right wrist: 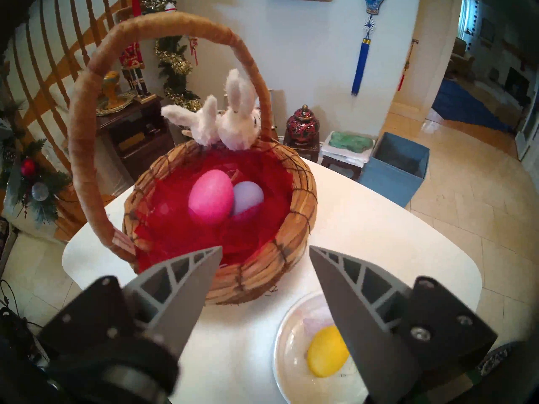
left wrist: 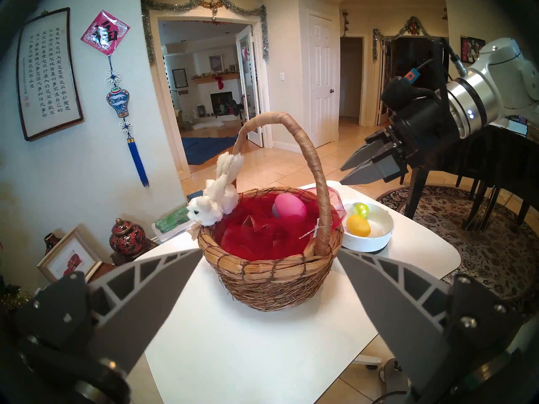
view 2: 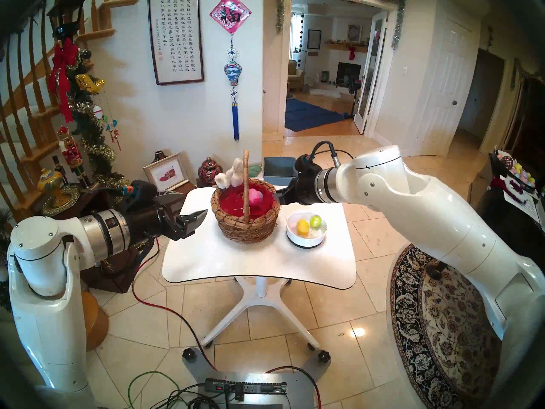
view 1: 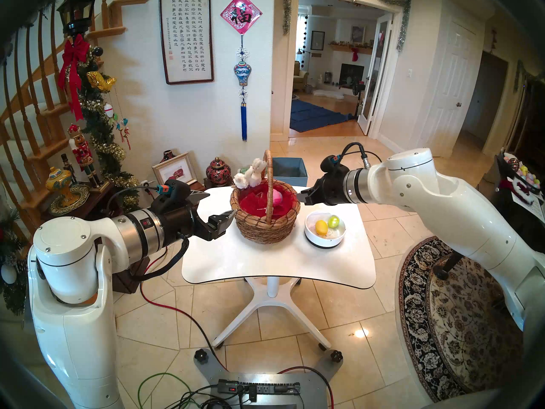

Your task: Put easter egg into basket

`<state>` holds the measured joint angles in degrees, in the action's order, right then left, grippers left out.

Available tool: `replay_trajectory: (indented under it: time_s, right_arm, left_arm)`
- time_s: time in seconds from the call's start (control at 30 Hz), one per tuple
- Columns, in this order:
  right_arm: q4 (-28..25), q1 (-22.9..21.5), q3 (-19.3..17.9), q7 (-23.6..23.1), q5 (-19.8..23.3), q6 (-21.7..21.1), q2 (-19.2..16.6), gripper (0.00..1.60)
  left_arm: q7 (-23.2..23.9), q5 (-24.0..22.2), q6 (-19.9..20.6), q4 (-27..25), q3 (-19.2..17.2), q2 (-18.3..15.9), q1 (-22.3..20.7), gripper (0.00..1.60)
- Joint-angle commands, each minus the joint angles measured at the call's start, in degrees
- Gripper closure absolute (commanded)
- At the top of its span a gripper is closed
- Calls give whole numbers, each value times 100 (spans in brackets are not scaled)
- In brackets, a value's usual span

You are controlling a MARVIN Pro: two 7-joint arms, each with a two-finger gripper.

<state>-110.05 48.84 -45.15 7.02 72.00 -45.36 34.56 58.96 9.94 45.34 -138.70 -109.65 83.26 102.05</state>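
Your right gripper (right wrist: 264, 253) hangs empty, jaws apart, over the basket (right wrist: 294, 176) rim; left gripper (left wrist: 268, 256) waits wide open beside it.

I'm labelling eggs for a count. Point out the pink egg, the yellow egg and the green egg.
pink egg (right wrist: 210, 197): right wrist view, middle of its shell, inside the basket.
yellow egg (view 1: 321, 227): head left view, middle of its shell, in the bowl.
green egg (view 1: 333, 221): head left view, its shiny top, in the bowl.
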Motion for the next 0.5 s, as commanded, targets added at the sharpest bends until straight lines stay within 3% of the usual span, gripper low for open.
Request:
replay_trajectory:
  time_s: [0.0,0.47]
  right_arm:
    - [-335,339,-262,383,284,138,-426,41]
    - [-563,884,-357,863,749,519,-752,43]
  left_arm:
    - [-5,4,-5,-28,12,-4,-20,0]
    - [-6,4,-5,-29,12,-4,-20,0]
